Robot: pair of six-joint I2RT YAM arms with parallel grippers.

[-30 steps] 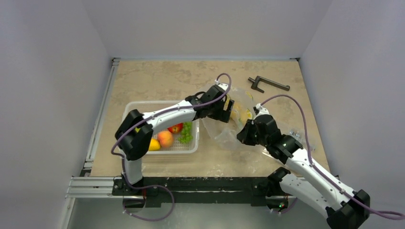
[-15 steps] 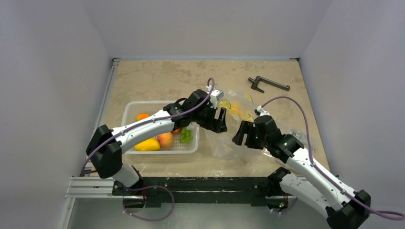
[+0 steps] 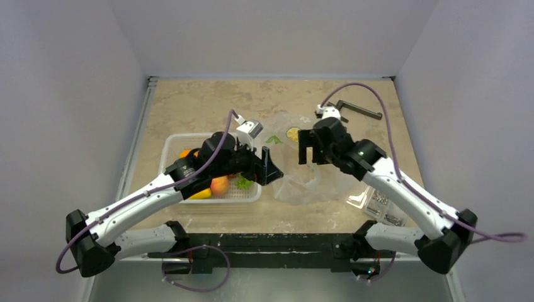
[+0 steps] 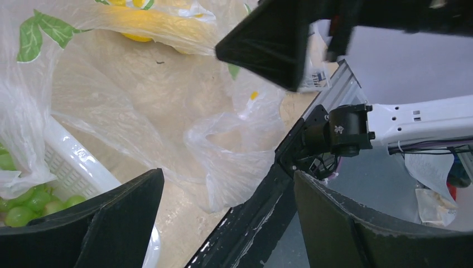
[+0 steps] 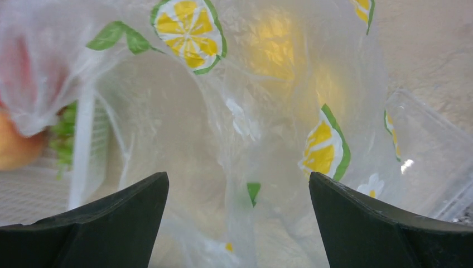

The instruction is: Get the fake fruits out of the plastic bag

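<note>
The plastic bag, thin clear film printed with lemon slices and green leaves, lies crumpled on the table between my two grippers. Of the fake fruits I see a blurred yellow shape through the film, also in the left wrist view. My left gripper hangs open at the bag's left edge beside the basket, with nothing between its jaws. My right gripper is open above the bag's far side. It looks down on the film without touching it.
A white mesh basket left of the bag holds an orange, a peach, a yellow mango and green grapes. A clear box of screws lies at the bag's right. A black tool rests at the far right.
My right gripper opened, let go of the bag and moved up and away to the far side. My left gripper drew back out of the bag toward the basket. The bag slumped.
</note>
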